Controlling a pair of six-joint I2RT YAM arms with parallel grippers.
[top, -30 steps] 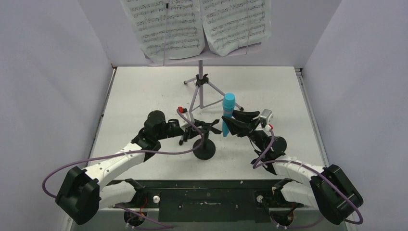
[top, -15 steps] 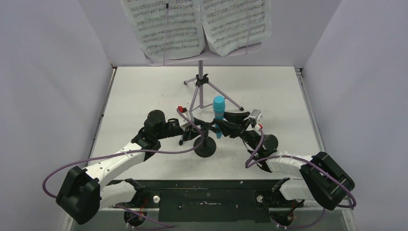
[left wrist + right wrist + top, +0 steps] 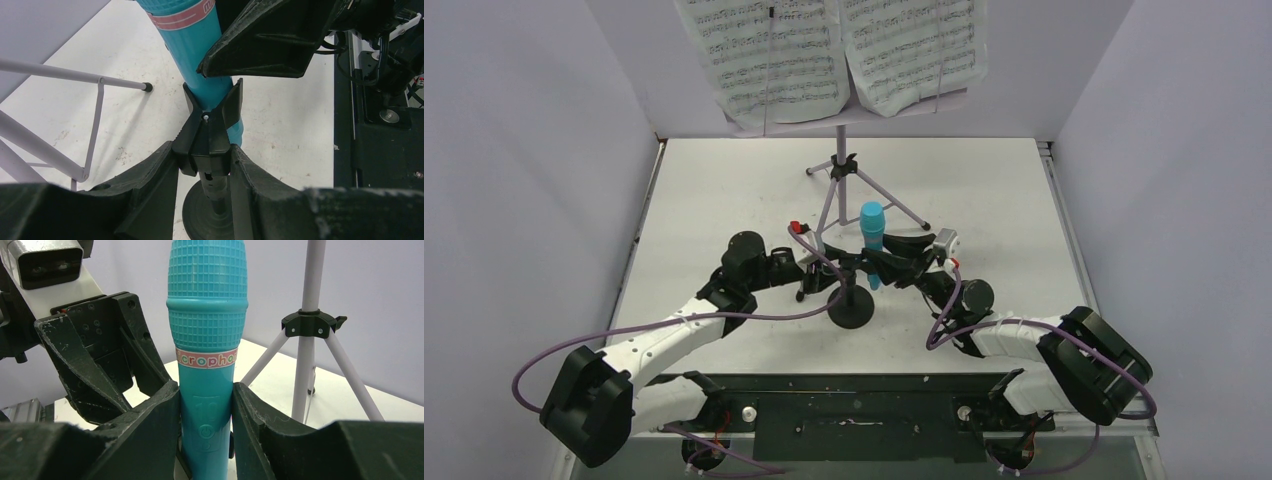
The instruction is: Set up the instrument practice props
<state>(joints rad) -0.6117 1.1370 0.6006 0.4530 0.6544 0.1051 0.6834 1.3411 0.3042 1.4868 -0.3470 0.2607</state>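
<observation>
The turquoise-blue toy microphone (image 3: 871,232) stands upright, and my right gripper (image 3: 890,262) is shut on its handle (image 3: 206,410). Its lower body (image 3: 207,85) sits in the fork of the black clip (image 3: 212,125) on top of the small mic stand, whose round base (image 3: 851,312) rests on the table. My left gripper (image 3: 204,156) is shut on the clip's stem from the left. Behind them stands the lilac tripod music stand (image 3: 842,165), with white sheet-music pages (image 3: 769,60) on its desk.
The tripod's legs (image 3: 75,75) spread across the table just behind both grippers, one foot near the microphone. Grey walls close in the table on the left, right and back. The arm bases and a black rail (image 3: 854,410) line the near edge.
My right gripper has carried the microphone leftward, from beside the mic stand into its clip. My left gripper has stayed on the clip, barely moving.
</observation>
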